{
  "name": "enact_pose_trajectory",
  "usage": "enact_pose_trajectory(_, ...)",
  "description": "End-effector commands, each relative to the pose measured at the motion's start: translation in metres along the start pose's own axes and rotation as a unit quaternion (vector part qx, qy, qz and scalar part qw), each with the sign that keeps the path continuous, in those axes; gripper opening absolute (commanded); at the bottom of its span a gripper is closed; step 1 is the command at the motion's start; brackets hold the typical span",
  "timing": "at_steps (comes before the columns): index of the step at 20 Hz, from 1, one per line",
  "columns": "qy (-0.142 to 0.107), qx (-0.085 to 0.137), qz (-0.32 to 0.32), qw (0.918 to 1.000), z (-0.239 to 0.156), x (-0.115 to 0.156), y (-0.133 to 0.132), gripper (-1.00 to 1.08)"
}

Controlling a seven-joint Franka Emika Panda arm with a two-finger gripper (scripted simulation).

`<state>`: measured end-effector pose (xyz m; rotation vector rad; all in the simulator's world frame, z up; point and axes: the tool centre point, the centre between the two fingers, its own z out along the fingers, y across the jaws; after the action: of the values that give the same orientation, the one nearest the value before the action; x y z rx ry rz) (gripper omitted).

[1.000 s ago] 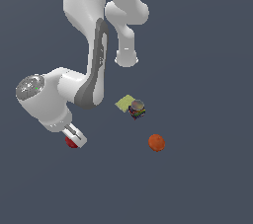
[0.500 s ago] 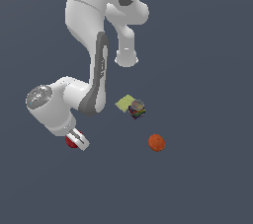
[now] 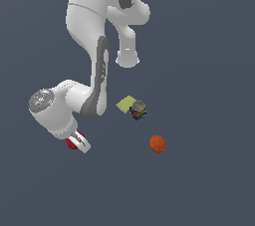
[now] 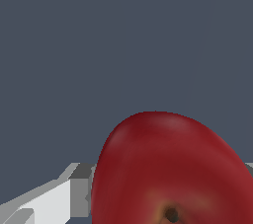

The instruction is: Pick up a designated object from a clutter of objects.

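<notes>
1. Sitting low at the apple (image 4: 173, 173), the gripper (image 3: 78, 142) has the fruit between its fingers (image 4: 54, 201); the wrist view shows a grey pad right beside the apple's skin, so I judge the gripper to be closing on it or already gripping, but the contact itself cannot be made out.
2. In the exterior view the apple (image 3: 72, 143) is a red sliver under the arm's white hand, well apart from the other things and towards that view's left.
3. By my reading, the step in hand is the grasp itself, with the lift not yet done.
4. Next, I judge, comes a firm squeeze and a straight rise; glossy round skin may slip if the pads sit off-centre.
5. Count: one apple, one orange (image 3: 158, 144), one yellow-green square (image 3: 126, 104), one can (image 3: 138, 110).
6. Square and can touch or overlap; the orange lies alone, near them.
</notes>
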<state>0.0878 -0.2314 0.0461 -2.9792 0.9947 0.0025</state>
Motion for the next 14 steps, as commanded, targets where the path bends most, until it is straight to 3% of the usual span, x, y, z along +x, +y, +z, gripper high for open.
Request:
enact_pose_trajectory(1, 0.001, 0.0, 0.0, 1.0, 0.0, 0.001, 0.001, -1.0)
enact_pose_trajectory(14, 0.0, 0.0, 0.0, 1.0, -0.012, -0.006, 0.004, -1.0)
